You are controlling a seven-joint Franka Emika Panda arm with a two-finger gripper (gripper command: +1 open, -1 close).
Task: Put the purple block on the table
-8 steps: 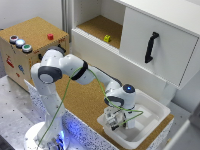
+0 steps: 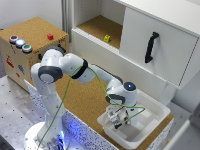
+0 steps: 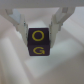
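The purple block [image 3: 40,43] sits clamped between the gripper [image 3: 41,24] fingers, arm bent down over the white tray [image 2: 159,111].

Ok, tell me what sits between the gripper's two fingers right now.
The wrist view shows the purple block, with yellow letters on it, filling the gap between the gripper's fingers, above the white tray.

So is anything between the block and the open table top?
Only the wall of the white bin. The gripper holds the purple block inside it, so it must clear that rim to reach the table.
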